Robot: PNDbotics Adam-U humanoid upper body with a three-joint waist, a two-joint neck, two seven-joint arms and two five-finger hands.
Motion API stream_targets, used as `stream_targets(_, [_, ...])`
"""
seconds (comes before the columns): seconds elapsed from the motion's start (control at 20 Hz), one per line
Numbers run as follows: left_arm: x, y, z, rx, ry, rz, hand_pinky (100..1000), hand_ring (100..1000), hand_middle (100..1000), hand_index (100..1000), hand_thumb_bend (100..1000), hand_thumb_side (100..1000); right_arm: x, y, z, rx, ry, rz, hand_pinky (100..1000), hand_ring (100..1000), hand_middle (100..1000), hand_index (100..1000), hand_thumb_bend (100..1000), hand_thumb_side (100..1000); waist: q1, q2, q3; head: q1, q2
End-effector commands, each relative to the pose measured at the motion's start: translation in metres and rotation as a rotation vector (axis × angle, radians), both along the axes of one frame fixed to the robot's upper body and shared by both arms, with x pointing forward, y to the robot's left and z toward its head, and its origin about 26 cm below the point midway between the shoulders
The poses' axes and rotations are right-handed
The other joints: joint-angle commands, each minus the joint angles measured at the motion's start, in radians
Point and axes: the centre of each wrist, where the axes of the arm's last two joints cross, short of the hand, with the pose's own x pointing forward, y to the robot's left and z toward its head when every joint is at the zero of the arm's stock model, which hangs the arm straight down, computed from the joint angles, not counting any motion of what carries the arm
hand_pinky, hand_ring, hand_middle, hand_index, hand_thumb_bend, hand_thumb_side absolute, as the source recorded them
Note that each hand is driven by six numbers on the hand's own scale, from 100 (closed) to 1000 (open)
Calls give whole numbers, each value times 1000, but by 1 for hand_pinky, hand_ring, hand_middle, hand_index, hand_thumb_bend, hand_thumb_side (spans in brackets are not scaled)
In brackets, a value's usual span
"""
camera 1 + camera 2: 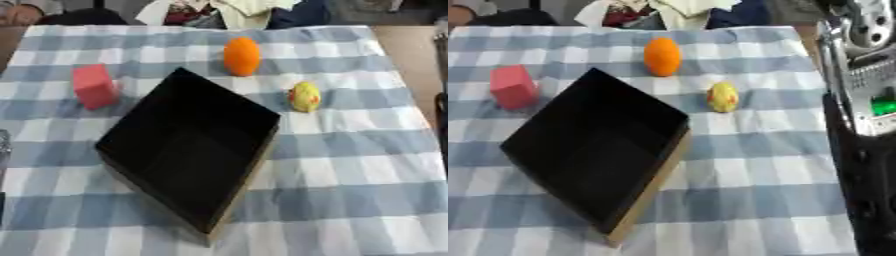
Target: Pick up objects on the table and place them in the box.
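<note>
A black open-topped box (140, 127) stands turned at an angle in the middle of the checked cloth, and I see nothing inside it. An orange egg-shaped object (241, 56) stands beyond the box's far corner. A yellow egg-shaped object with red spots (304, 96) lies to the right of the box. A pink-red block (94, 86) sits to the left of the box, close to its far left wall. My right arm (864, 100), silver above and black below, runs down the right edge of the right eye view. No hand shows on it.
The blue-and-white checked cloth (350, 165) covers the table, with open cloth to the right of and in front of the box. Cloths and clutter (236, 12) lie past the far edge. A thin grey sliver (3, 145) shows at the left edge.
</note>
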Motion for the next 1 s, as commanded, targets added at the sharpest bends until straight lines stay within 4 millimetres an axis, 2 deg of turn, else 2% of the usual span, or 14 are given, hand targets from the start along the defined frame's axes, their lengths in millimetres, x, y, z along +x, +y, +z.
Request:
stream_targets(0.05, [-4,4,8,47,-23,8,545,719,660,833,202,893,9,-7,11,-71,-23,-67,913,884,863,909,100,1000,3,-17,-2,-2,-10])
stream_targets(0.4, [-6,11,2,87,-8,39,541,720,661,833,193,894,40,-6,23,-252,-55,-183,914,906,879,908,100,1000,7,-20,1,-4,-7])
stream_targets(0.65, [-8,15,-1,105,0,60,541,720,661,834,189,893,68,0,27,-470,-54,-251,933,936,898,926,254,1000,9,-29,5,-3,-5])
stream_targets(1.0, [-9,18,-5,114,13,72,538,720,661,834,185,894,99,13,28,-745,-48,-268,940,956,918,944,388,1000,14,-35,6,-5,-2])
